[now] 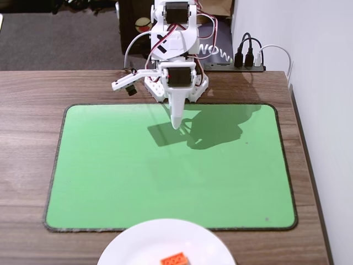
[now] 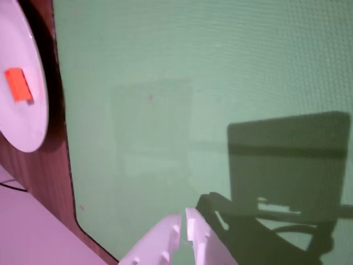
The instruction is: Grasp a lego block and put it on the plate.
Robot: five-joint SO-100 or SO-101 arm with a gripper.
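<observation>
step: judging by the layout, placing is done; lego block (image 1: 175,259) lies on the plate (image 1: 132,245), nothing left but to park
block spot: on plate's white face, near bottom edge of fixed view; wrist view shows it orange at far left (image 2: 18,84), well inside plate rim (image 2: 34,132)
my jaws: together, empty (image 2: 184,231); only a thin seam between the tips in wrist view; in fixed view they read as one white point aimed down (image 1: 176,122) over the far side of the mat
distance: jaws well apart from plate and block, most of the mat between us
next move: my guess is none on the block; just fold back to rest, keep clear of the plate
block look: small rectangular brick, bright orange plastic; studs faint in fixed view, blurred in wrist view
plate look: round, plain white, glossy; cut off by frame bottom in fixed view
mat: green (image 1: 165,176), rounded corners, dark stitched border, fine woven texture in wrist view, matte
surface: dark wood-grain (image 1: 27,143), mat lies flat on it, plate overlaps mat's near edge
shadow: arm's hard dark shadow on mat just right of jaws
</observation>
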